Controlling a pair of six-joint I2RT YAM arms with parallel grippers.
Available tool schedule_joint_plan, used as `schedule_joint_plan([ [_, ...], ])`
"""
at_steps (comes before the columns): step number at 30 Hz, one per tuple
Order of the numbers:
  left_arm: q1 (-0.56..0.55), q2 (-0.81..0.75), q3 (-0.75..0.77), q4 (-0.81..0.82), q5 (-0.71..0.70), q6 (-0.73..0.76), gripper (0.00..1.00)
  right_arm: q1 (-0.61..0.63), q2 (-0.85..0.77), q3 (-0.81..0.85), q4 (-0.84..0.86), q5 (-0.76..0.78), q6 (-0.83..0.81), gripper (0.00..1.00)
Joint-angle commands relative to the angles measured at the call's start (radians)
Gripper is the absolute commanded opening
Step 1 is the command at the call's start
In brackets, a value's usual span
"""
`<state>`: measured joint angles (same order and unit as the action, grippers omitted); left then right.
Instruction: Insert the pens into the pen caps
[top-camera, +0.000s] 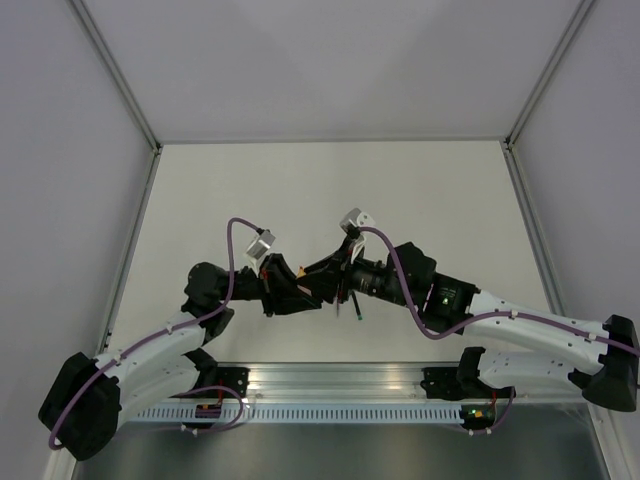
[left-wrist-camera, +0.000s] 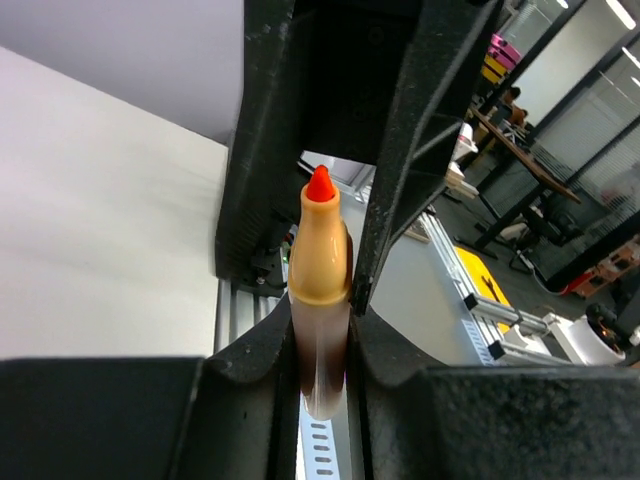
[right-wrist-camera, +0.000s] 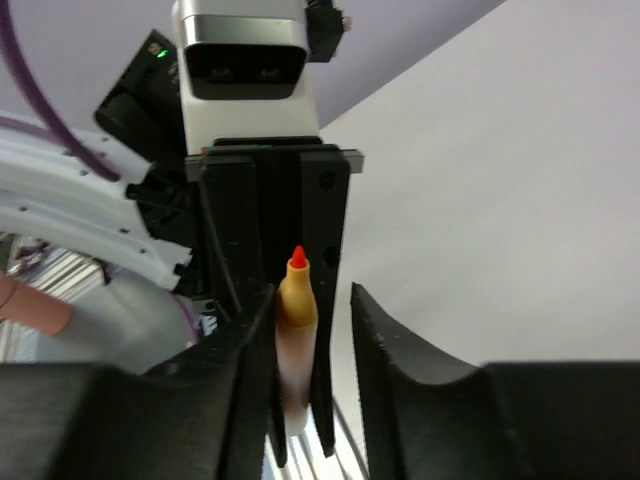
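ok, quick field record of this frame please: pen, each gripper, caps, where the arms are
pen: one orange-tipped pen, tip bare, standing between both grippers
left gripper: shut on the pen's pale barrel, just below the tan section
right gripper: fingers straddle the pen, with a gap on one side; reads as open
pen caps: none visible in any view
arms: meet over the middle of the table
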<state>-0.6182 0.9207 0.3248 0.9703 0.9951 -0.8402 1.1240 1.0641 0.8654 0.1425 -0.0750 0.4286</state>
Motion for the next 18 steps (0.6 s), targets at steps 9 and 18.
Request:
schedule_joint_plan([
  [9, -0.011, -0.006, 0.008, -0.097, -0.064, 0.073, 0.02, -0.009, -0.076, 0.03, -0.078, 0.282, -0.039, 0.52],
  [18, -0.009, 0.015, -0.001, -0.024, -0.027, 0.032, 0.02, -0.01, 0.01, 0.04, -0.027, 0.146, -0.031, 0.48],
])
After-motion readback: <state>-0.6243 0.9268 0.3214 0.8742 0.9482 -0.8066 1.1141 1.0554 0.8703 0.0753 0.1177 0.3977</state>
